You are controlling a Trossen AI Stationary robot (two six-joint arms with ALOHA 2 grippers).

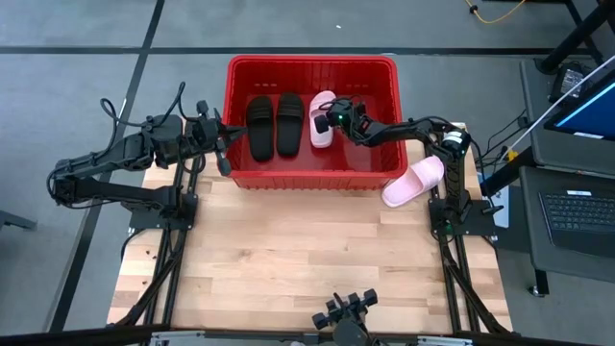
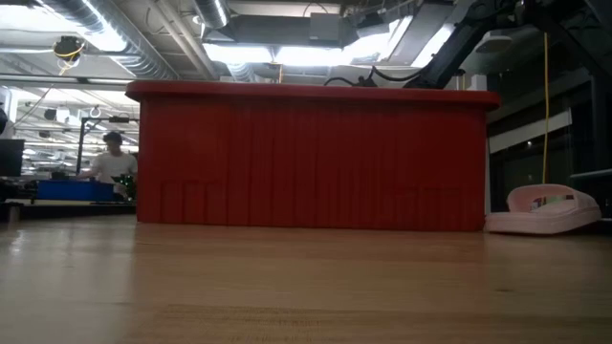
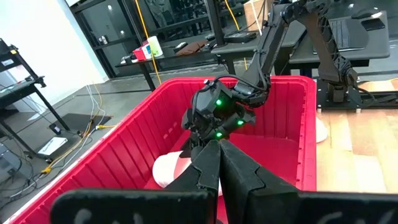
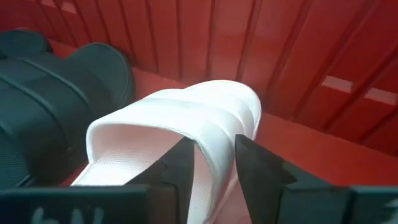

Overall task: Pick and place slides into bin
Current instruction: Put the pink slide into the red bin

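The red bin stands at the table's far middle; it also shows in the low view. Two black slides lie side by side on its floor, soles down. A pink slide is in the bin beside them, with my right gripper over it, part open around its strap. The second pink slide lies on the table right of the bin, sole down. My left gripper is shut and empty, just outside the bin's left wall. My right gripper has the pink slide's wide strap between its two fingers, one finger inside the foot opening and the other on the strap's outer face. The fingers come from above, slanting down. Whether the slide's sole rests on the bin's floor, I cannot tell.
The bin's right third is bare floor. The wooden table stretches bare in front of the bin. A stand with small grippers sits at the near edge. A person sits far behind the table.
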